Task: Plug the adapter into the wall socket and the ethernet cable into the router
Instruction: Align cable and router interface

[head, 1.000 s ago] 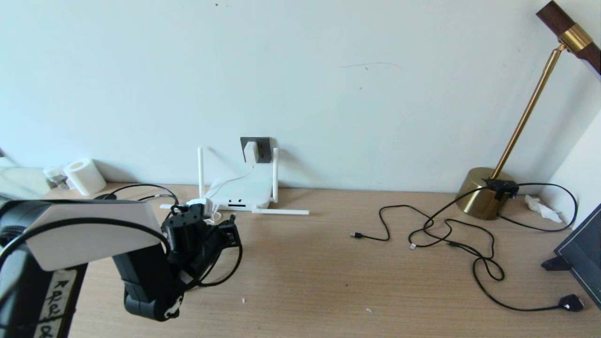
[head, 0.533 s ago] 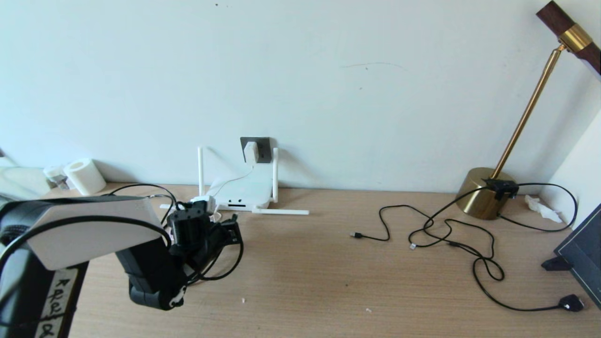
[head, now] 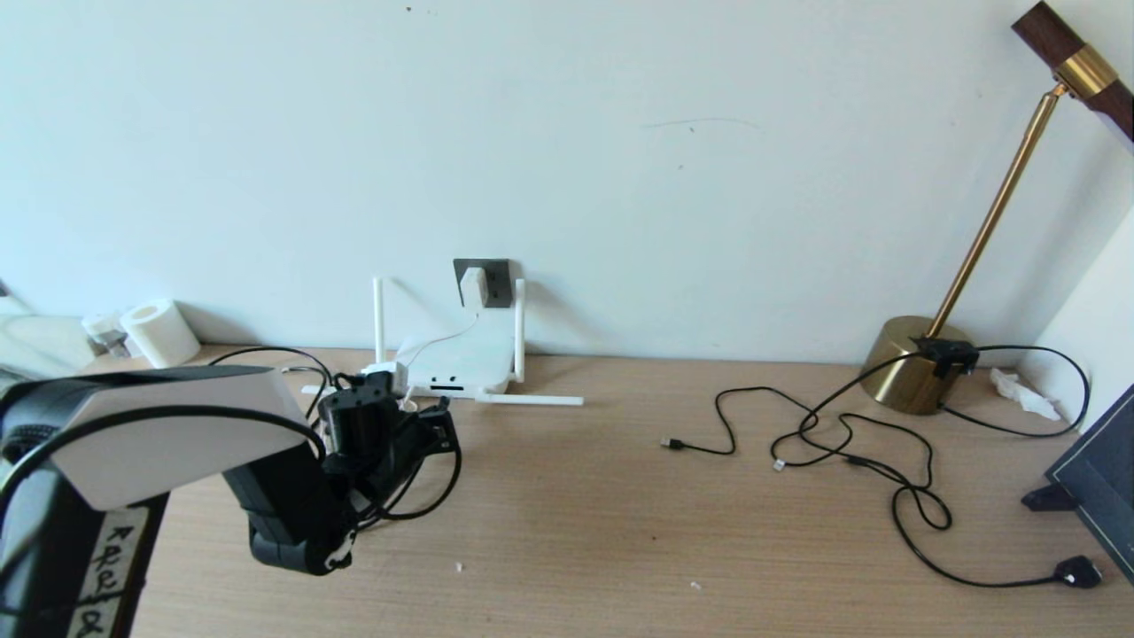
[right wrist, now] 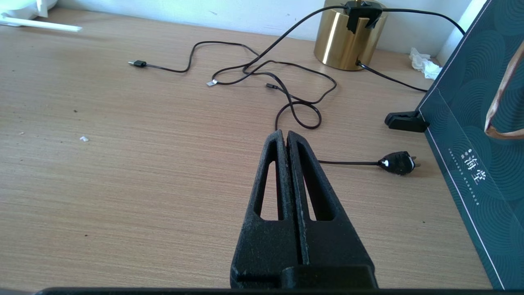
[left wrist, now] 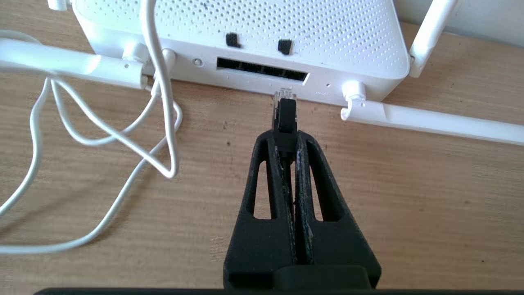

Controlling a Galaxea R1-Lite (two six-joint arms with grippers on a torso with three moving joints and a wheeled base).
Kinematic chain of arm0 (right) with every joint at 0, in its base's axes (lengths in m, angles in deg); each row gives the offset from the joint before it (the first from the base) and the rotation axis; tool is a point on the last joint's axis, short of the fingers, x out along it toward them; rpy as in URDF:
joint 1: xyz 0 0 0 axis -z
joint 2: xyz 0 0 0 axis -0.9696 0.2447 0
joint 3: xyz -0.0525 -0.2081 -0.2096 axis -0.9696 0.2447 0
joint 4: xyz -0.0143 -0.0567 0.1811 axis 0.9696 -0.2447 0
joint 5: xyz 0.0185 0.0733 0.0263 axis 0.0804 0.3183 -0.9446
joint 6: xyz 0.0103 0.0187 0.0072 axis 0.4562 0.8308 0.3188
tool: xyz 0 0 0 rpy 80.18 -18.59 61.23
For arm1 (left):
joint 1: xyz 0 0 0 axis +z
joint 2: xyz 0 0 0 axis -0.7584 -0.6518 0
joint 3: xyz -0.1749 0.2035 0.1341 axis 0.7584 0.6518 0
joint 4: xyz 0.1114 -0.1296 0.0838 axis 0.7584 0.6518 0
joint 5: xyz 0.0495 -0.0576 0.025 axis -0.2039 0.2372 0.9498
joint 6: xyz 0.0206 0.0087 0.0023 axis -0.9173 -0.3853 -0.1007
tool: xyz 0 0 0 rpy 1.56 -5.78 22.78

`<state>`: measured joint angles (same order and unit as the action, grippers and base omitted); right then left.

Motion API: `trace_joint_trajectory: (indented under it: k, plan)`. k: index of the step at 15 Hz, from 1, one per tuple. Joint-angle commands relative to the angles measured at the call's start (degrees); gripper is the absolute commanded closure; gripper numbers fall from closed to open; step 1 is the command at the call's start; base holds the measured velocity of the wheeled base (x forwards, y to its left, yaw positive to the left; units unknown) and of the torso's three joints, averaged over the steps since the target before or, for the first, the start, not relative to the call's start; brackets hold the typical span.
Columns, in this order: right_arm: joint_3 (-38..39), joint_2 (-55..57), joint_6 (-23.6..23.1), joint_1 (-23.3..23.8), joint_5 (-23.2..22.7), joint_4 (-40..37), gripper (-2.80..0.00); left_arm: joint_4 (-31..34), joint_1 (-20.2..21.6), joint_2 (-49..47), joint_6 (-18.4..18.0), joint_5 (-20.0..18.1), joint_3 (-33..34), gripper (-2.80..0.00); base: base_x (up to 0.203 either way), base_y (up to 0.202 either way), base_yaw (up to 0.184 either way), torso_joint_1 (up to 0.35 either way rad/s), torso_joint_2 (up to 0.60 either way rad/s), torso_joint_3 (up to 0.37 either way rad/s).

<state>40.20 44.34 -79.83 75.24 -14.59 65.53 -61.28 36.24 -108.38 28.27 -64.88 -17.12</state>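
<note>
Left gripper [left wrist: 285, 137] is pinching the ethernet cable [left wrist: 285, 116] by its black boot. The clear plug tip sits just in front of the router [left wrist: 245, 32] port strip, near its right end, not seated. Router lies flat on the worktop [head: 620, 514] against the wall. Adapter [head: 472, 288] is in the wall socket [head: 498, 282], white cord trailing down to the router. Right gripper [right wrist: 285, 137] hangs over bare worktop, fingers pressed together, empty.

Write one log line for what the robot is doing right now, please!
adapter: in wall socket | left gripper: shut on ethernet cable, plug tip just short of router ports | right gripper: shut, empty, idle
</note>
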Motion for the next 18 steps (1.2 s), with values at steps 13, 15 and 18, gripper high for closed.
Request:
trace_joint_trajectory:
  k: [13,15,18]
  plan:
    - [0.02,-0.02,-0.08,-0.02,-0.02,0.02,0.00,0.46,-0.02,-0.26,0.11,0.08,-0.70,0.00,0.000,0.000,0.000,0.000,0.00,0.000]
    - [0.02,-0.02,-0.08,-0.02,-0.02,0.02,0.00,0.39,-0.02,-0.69,0.19,0.16,-0.88,0.00,0.000,0.000,0.000,0.000,0.00,0.000]
    - [-0.04,-0.02,-0.06,-0.02,-0.02,0.02,0.00,0.39,-0.02,-1.04,0.11,0.16,-1.23,0.00,0.000,0.000,0.000,0.000,0.00,0.000]
